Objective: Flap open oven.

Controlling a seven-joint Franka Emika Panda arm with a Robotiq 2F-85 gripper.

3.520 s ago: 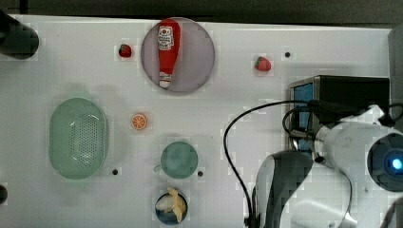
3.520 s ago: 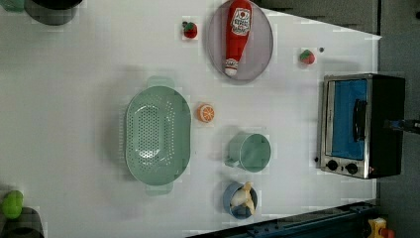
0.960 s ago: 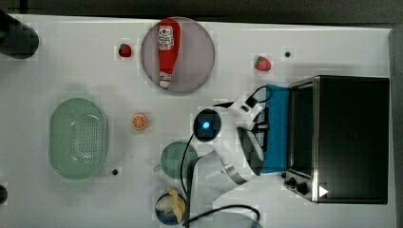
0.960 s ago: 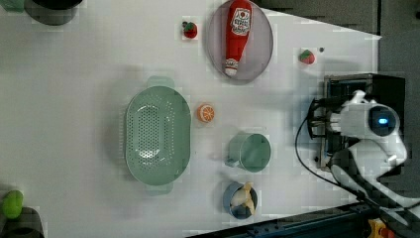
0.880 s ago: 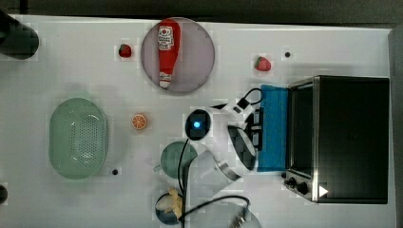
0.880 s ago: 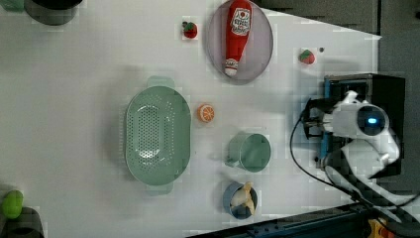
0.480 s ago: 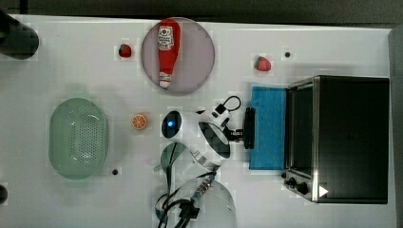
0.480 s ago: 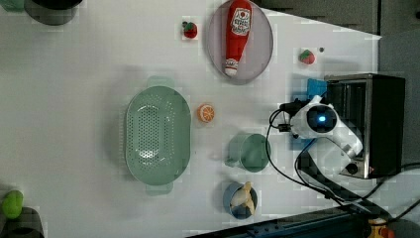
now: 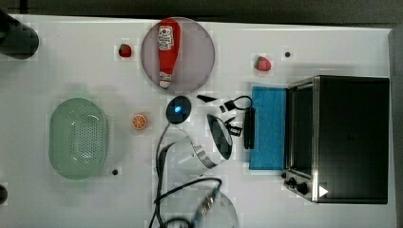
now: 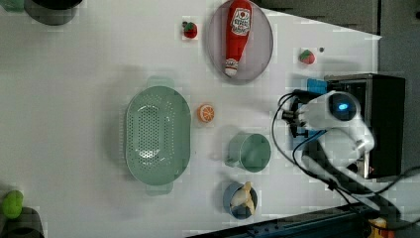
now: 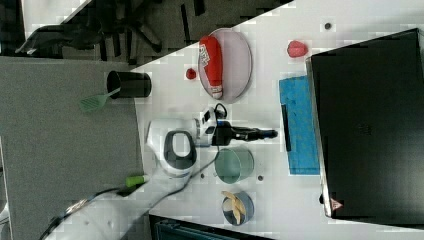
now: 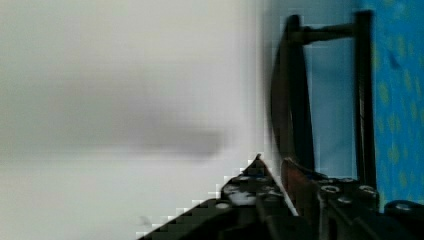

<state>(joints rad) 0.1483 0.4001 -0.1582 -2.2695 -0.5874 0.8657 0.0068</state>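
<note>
The oven (image 9: pixel 351 137) stands at the top view's right, black-topped with a silver front frame. Its blue-tinted door (image 9: pixel 268 128) lies flapped down flat on the white table, the dark bar handle (image 9: pixel 248 127) at its outer edge. My gripper (image 9: pixel 237 124) hovers just off that handle on the side away from the oven. In the right view the gripper (image 11: pixel 274 134) points at the handle (image 11: pixel 285 127) with a small gap between them. In the wrist view the fingertips (image 12: pixel 292 170) sit close together beside the handle (image 12: pixel 292 100), holding nothing.
A ketchup bottle (image 9: pixel 166 45) lies on a grey plate (image 9: pixel 199 52). Two strawberries (image 9: pixel 124 50) (image 9: pixel 263 63), an orange slice (image 9: pixel 139 121), a green colander (image 9: pixel 77 137) and a black cup (image 9: pixel 16 35) are spread around. A green mug (image 10: pixel 250 151) and a banana bowl (image 10: pixel 240 198) sit beside my arm.
The oven door went from shut to flat open as my gripper drew the handle toward the top view's left. The gripper now sits just off the handle.
</note>
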